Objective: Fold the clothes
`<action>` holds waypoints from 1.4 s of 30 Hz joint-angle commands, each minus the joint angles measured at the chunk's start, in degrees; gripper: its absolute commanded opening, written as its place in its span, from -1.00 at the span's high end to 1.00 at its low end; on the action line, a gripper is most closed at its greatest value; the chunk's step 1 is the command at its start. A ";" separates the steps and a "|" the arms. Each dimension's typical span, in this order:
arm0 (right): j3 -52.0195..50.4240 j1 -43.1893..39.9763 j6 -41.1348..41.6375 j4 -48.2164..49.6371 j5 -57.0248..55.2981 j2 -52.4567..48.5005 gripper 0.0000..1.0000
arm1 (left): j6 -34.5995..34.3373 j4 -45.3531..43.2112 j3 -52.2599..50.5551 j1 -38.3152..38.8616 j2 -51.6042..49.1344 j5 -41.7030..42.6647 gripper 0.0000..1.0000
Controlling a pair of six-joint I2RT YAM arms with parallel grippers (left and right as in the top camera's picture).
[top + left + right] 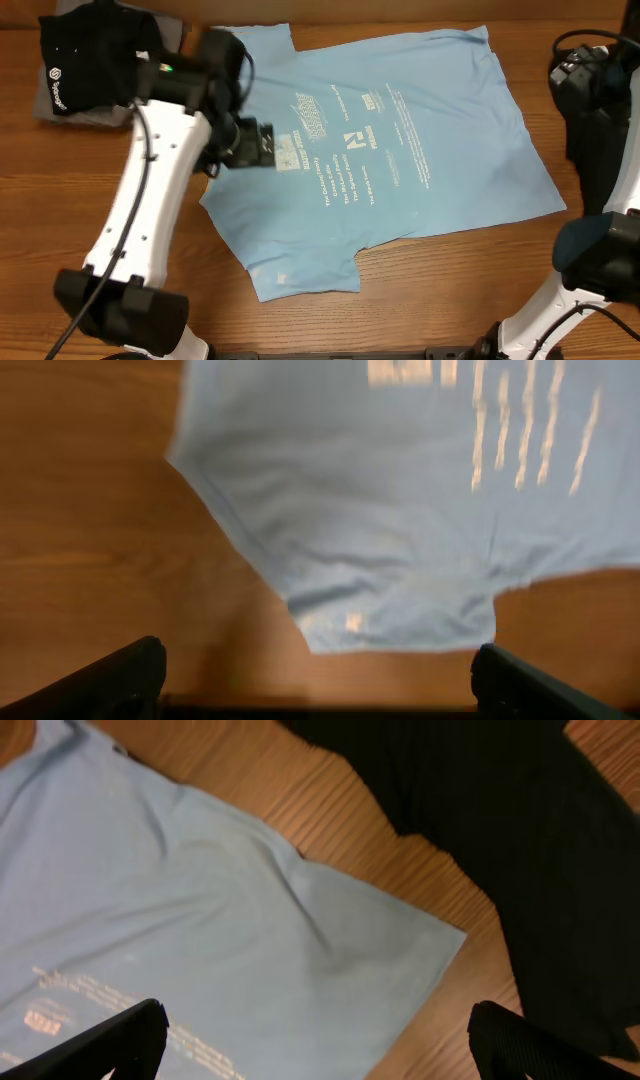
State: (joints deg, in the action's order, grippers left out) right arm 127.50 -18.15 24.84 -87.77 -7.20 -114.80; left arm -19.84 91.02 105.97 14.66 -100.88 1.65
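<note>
Light blue cotton fills most of what I see: a light blue T-shirt [400, 140] lies spread flat on the wooden worktop [420, 290], with its white printed text facing up.

The left gripper [250, 145] hangs over the shirt's left side, just beside the print. Through the left wrist camera, its jaws are spread wide and hold nothing. One short sleeve [400, 615] lies just ahead of them and between the two fingers [120, 675], with bare wood on either side. The rest of the shirt stretches away beyond the sleeve, and blurred white lettering shows at the far edge.

The right gripper [315, 1030] also has its jaws spread wide, with nothing between them. A square corner of the light blue T-shirt lies flat directly ahead of these jaws. Ahead and to the right, a black cloth [500, 830] lies crumpled on the worktop, near the corner but with a strip of wood between them.

Behind the left gripper, at the far left corner of the worktop, a folded black shirt [95, 50] with a small white logo sits on top of a grey shirt [75, 117].
</note>
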 commanded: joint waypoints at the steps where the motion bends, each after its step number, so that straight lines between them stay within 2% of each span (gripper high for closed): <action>1: 0.98 -2.89 0.46 2.93 -1.97 0.96 -1.00 | -3.61 -0.28 -9.90 5.07 0.44 4.59 -1.00; 7: 0.96 -7.02 0.42 5.88 -1.68 -0.26 -1.00 | -7.50 -2.82 -22.53 12.28 0.44 5.57 -1.00; 14: 0.04 -9.62 -1.27 6.27 -1.53 -1.86 -1.00 | -7.65 -7.78 -34.49 16.26 0.44 8.92 -1.00; 18: 0.04 -10.36 -1.29 6.93 -1.49 -3.54 -1.00 | -7.72 -9.62 -39.50 16.55 0.55 8.50 -1.00; 22: 0.00 -10.47 -1.29 7.02 -1.53 -5.60 -1.00 | -10.71 -14.56 -43.69 16.52 2.64 6.75 -1.00; 34: -0.07 -10.47 -1.31 8.02 -1.55 -8.11 -1.00 | -16.26 -30.25 -60.85 16.44 18.10 5.46 -1.00; 42: -0.07 -10.47 -1.33 7.98 -1.53 -8.11 -1.00 | -18.78 -37.73 -66.47 15.67 18.49 5.42 -1.00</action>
State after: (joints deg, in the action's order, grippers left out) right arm 127.33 -28.40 23.86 -80.09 -8.14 -122.50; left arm -36.38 54.96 41.41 30.79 -83.22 7.90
